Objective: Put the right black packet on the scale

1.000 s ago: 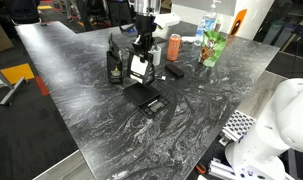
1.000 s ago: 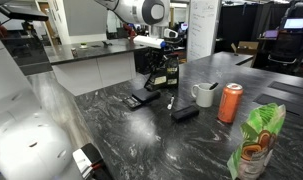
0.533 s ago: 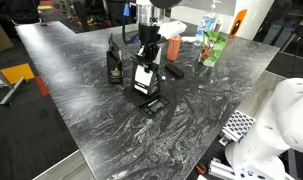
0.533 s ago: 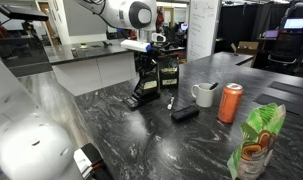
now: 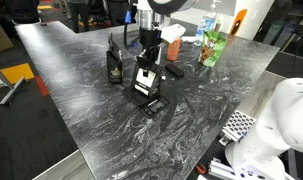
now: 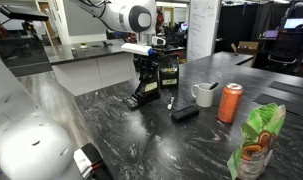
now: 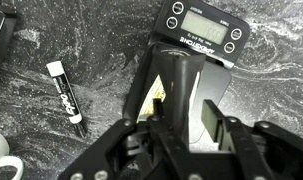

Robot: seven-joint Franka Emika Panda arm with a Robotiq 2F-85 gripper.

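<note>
The right black packet [image 5: 143, 78], a small black pouch with a large white label, stands upright on the flat black scale [image 5: 149, 101]. My gripper [image 5: 147, 55] comes down from above and is letting go of the packet's top. Both exterior views show this; in one the packet [image 6: 145, 82] is over the scale [image 6: 143, 99] below my gripper [image 6: 146, 64]. In the wrist view the packet [image 7: 177, 80] sits between my fingers [image 7: 184, 110], and the scale's display strip [image 7: 203, 35] shows beyond it.
A taller dark pouch [image 5: 115, 66] [image 6: 169, 72] stands close beside the scale. A marker [image 7: 66, 92], a white mug [image 6: 203, 95], a slim black bar [image 6: 185, 113], an orange can [image 6: 230, 103] and a green bag [image 6: 254, 145] lie nearby. The table edge runs along the front.
My gripper has carried the packet away from the taller pouch and lowered it onto the scale. In the last half second it barely moved.
</note>
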